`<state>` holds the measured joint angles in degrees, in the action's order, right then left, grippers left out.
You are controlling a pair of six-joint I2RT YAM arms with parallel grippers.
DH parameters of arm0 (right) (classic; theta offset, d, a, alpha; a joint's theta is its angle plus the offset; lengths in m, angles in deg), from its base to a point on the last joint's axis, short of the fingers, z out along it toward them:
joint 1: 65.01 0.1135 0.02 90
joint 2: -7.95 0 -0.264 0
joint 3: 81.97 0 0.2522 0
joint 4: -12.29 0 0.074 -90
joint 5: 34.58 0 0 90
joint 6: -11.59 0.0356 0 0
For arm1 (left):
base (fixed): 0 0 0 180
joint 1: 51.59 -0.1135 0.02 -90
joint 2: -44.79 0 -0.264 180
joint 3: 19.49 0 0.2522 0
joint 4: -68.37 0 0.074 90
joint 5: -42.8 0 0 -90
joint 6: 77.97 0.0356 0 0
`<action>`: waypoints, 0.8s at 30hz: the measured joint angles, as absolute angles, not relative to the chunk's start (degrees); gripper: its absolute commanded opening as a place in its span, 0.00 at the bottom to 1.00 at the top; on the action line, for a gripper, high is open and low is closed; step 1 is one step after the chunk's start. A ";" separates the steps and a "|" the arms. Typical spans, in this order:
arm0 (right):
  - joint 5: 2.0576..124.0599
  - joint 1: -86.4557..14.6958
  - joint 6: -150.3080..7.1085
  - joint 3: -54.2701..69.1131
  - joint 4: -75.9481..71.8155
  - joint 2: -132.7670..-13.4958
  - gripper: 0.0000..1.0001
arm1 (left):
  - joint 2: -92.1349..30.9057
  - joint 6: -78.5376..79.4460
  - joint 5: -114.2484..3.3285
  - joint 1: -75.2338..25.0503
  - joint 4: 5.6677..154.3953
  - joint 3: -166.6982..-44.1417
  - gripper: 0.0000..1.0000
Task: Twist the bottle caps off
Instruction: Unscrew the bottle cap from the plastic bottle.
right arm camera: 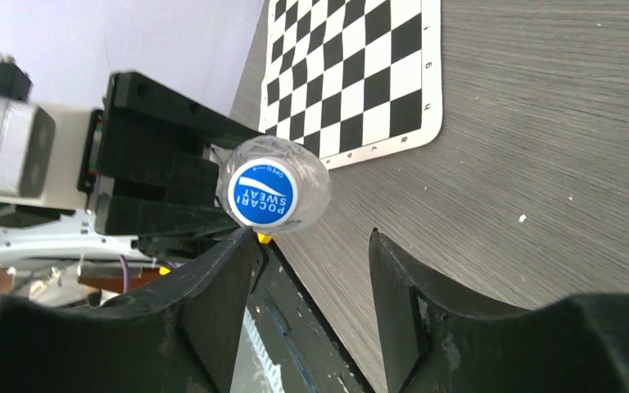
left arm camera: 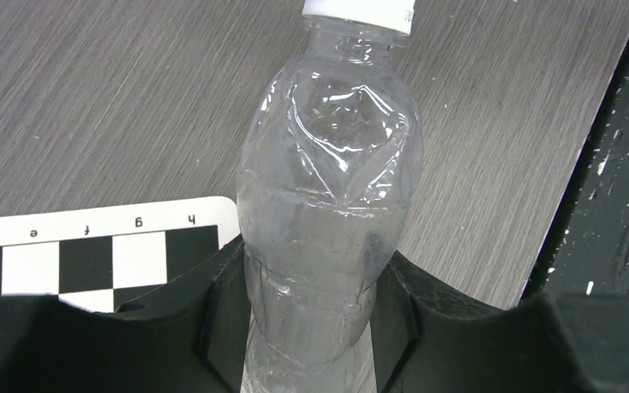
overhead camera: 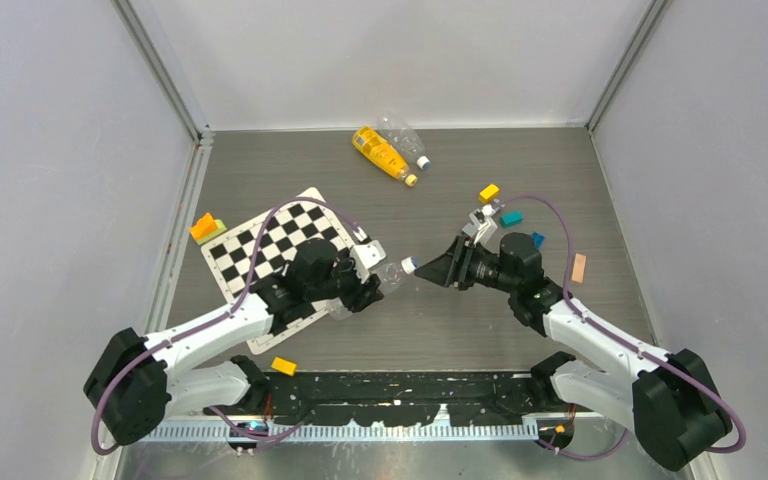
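Beside the checkerboard mat (overhead camera: 285, 250), the clear bottle (left arm camera: 328, 180) is pinched around its lower body by the left gripper (overhead camera: 372, 280) and held off the table (overhead camera: 520, 170). Its blue-and-white cap (right arm camera: 262, 192) is pointed at the right gripper (right arm camera: 311, 270), whose jaws are spread, with the cap just beyond their tips and not clasped.

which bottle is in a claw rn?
The clear bottle in the left claw; the yellow-orange bottle and other clear bottle lie loose at the back.
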<state>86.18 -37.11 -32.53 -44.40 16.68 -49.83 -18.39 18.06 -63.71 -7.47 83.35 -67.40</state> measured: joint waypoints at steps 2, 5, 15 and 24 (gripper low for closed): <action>84.89 -37.11 -30.34 -44.40 17.29 -49.85 0.63 | -17.91 18.10 -63.12 -7.45 82.76 -66.37 0.17; 84.26 -37.11 -27.19 -44.40 20.24 -50.66 0.63 | -17.75 18.49 -61.57 -6.97 82.32 -65.35 0.17; 84.89 -37.11 -21.12 -44.12 26.25 -58.83 0.51 | -17.03 21.05 -57.18 -3.58 80.66 -64.17 0.17; 89.26 -37.11 -17.71 -43.46 34.91 -65.98 0.55 | -16.99 21.51 -56.00 -3.47 80.27 -63.21 0.16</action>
